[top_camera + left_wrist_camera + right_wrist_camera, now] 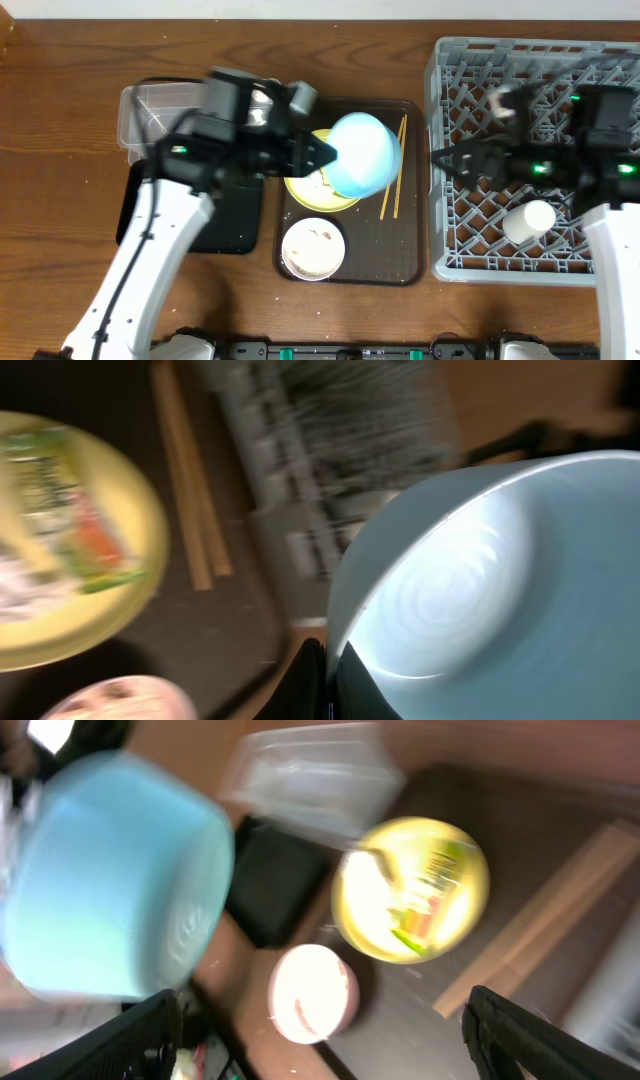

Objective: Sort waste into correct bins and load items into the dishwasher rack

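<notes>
Progress: early. Only the cup [530,220] lies in the rack [470,60]. The plate [305,192], white bowl [313,248] and chopsticks [393,170] sit on the brown tray [350,272] on the desk [60,100]. The wrapper [75,510] is on the plate, and there are pale scraps in the white bowl. The tub [150,105] and black tray [230,222] seem to hold no waste, though blur limits this. My judgement: waste sorting is not begun and four items remain to load.

In hand: the blue bowl [365,152], lifted clear of the brown tray, above the plate's right part. The left claw [322,153] pinches its rim from the bowl's left side. The right claw [445,158] hangs over the rack's near-left edge, fingers spread wide and empty. It points toward the bowl but is apart from it. The bowl is likely bound back for the brown tray.
</notes>
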